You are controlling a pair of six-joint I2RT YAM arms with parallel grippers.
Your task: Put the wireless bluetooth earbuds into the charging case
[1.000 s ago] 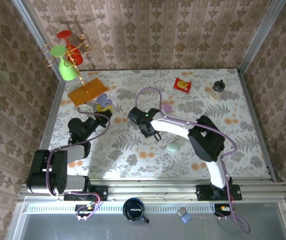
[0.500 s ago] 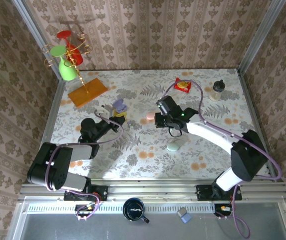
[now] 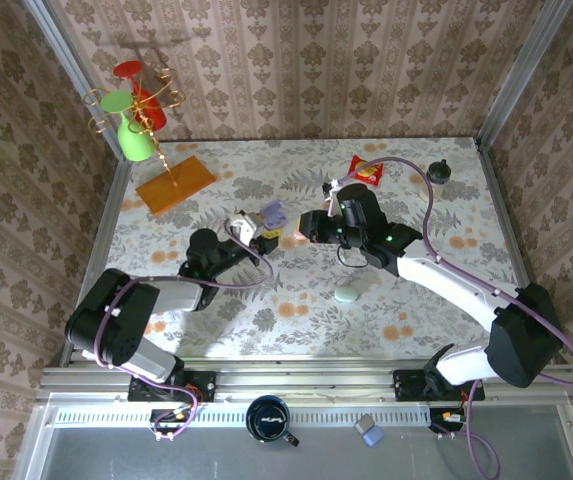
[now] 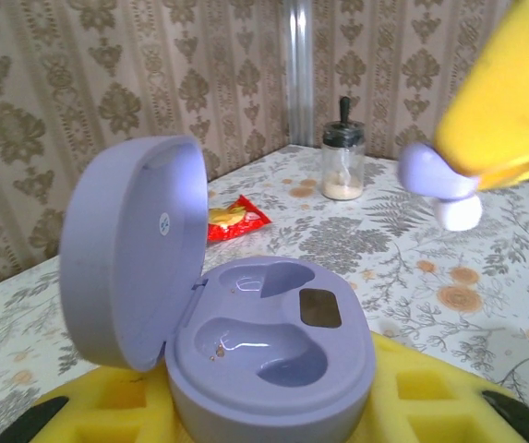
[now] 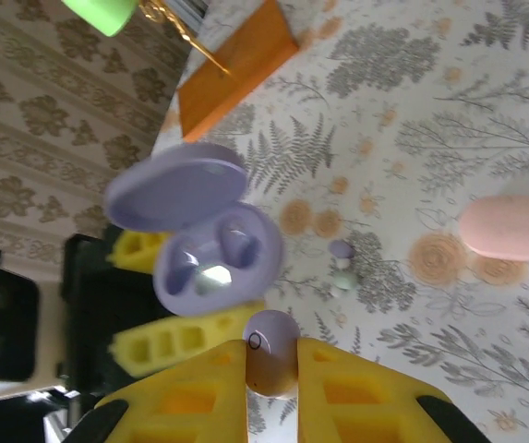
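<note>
Top view: left gripper (image 3: pixel 257 230) pinches the open lilac case (image 3: pixel 268 214) mid-table, raised off the table (image 3: pixel 466 200), probably to give the other arm a steady target. Right gripper (image 3: pixel 304 229) is just right of it, pads pressed on a bud. Mint case (image 3: pixel 346 294) lies nearer, apart.

Left wrist: case clamped between yellow pads, lid stood back at the left, both wells empty. Lilac earbud (image 4: pixel 430 172) hangs upper right under a yellow pad, apart from the case, not yet in.

Right wrist: earbud pinched at the pad tips, wells facing it; looks lined up for insertion. Two loose buds (image 5: pixel 342 250) on the table beside the case, pink case (image 5: pixel 509 227) further off.
</note>
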